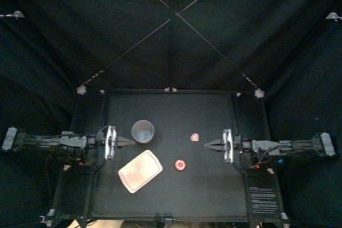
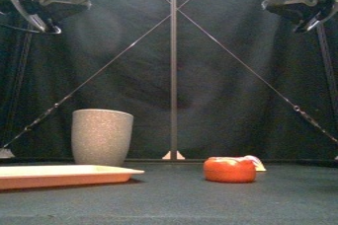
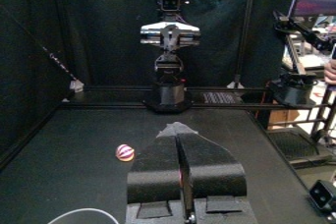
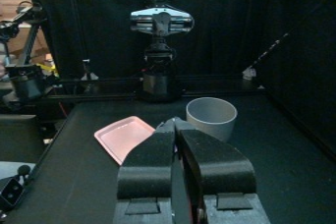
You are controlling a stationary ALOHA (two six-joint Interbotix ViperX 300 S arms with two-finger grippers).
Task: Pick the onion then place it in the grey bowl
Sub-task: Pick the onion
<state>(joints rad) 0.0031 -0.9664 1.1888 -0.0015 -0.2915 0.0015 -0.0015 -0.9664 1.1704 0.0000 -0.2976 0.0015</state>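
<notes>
The onion (image 1: 195,137), a small pink-and-white striped toy, lies on the table right of centre; it also shows in the left wrist view (image 3: 125,151) and peeks out behind a red toy in the front view (image 2: 251,162). The tall grey speckled cup (image 1: 143,130) (image 2: 102,136) (image 4: 211,116) stands upright at the back left. My left gripper (image 1: 118,142) (image 3: 182,136) rests shut and empty at the left side, just left of the cup. At the right side my right gripper (image 1: 217,145) (image 4: 178,126) is shut and empty too, a short way right of the onion.
A flat pink tray (image 1: 139,173) (image 2: 66,175) (image 4: 125,135) lies at the front left. A round red tomato-like toy (image 1: 181,163) (image 2: 230,169) sits just right of the tray, in front of the onion.
</notes>
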